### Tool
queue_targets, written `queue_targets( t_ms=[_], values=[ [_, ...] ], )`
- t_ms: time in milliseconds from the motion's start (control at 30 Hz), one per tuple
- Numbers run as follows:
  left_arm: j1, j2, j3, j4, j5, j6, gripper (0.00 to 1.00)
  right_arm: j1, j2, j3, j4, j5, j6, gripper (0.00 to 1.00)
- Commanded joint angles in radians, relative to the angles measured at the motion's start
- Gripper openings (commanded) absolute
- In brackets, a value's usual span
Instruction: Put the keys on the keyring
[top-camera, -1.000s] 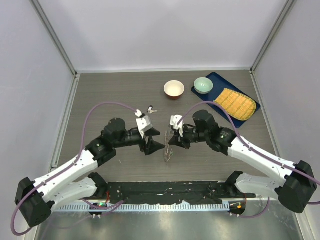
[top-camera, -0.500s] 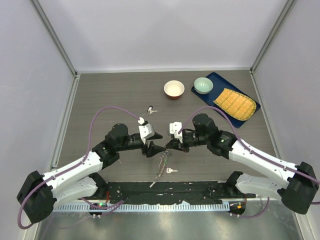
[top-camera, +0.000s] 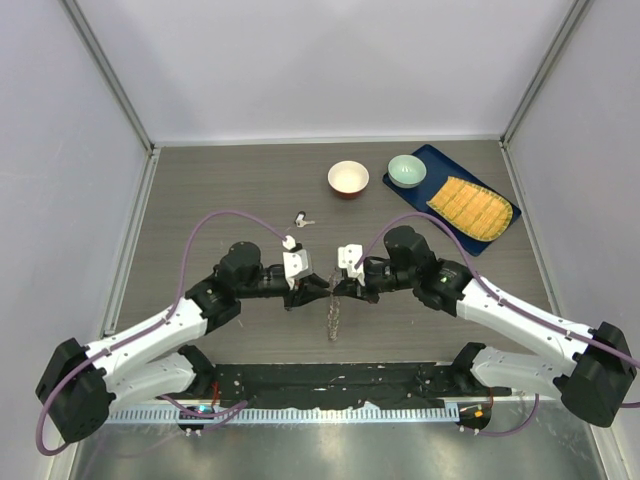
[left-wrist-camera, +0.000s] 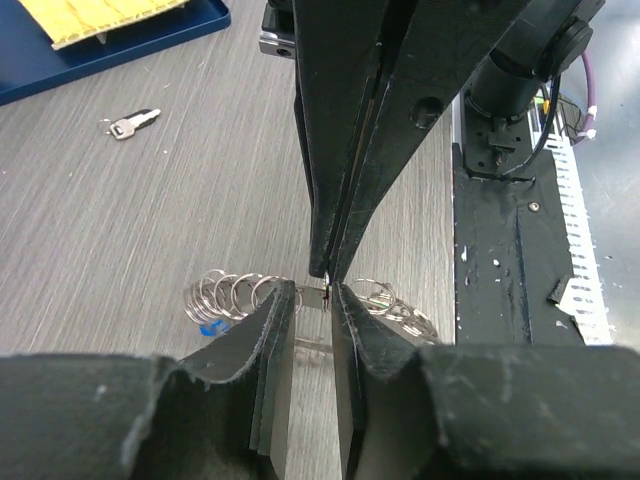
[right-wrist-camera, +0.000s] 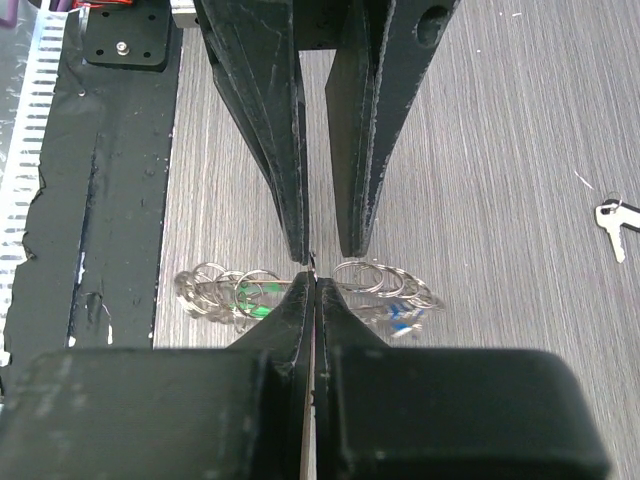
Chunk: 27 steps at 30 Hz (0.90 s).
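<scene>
Your right fingers (right-wrist-camera: 285, 320) are clenched on the keyring (top-camera: 332, 312) over the middle of the desk (top-camera: 200, 180), presumably steadying it while your left fingers (left-wrist-camera: 275, 340), slightly parted, straddle that grip; the black-headed key (top-camera: 303, 219) lies well apart.

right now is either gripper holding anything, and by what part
The right gripper pinches the keyring by a bare stretch of its wire, loops bunched either side. The left gripper straddles the same spot; whether it grips cannot be told.
</scene>
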Motion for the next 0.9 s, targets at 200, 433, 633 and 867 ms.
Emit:
queue_targets(
  t_ms=[200, 433, 633, 867],
  values=[
    [-0.007, 0.046, 0.059, -0.032, 0.043, 0.000, 0.22, 0.002, -0.018, 0.040, 0.072, -0.007, -0.007, 0.01],
    [-0.013, 0.066, 0.087, -0.067, 0.032, 0.000, 0.16, 0.004, -0.026, 0.032, 0.084, -0.016, -0.001, 0.01],
    [-0.016, 0.051, 0.081, -0.044, 0.040, -0.015, 0.00, 0.002, -0.035, 0.026, 0.090, -0.028, 0.010, 0.01],
    [-0.019, -0.022, 0.058, -0.061, -0.043, -0.011, 0.00, 0.004, -0.096, 0.034, 0.111, 0.071, 0.141, 0.36]
  ],
)
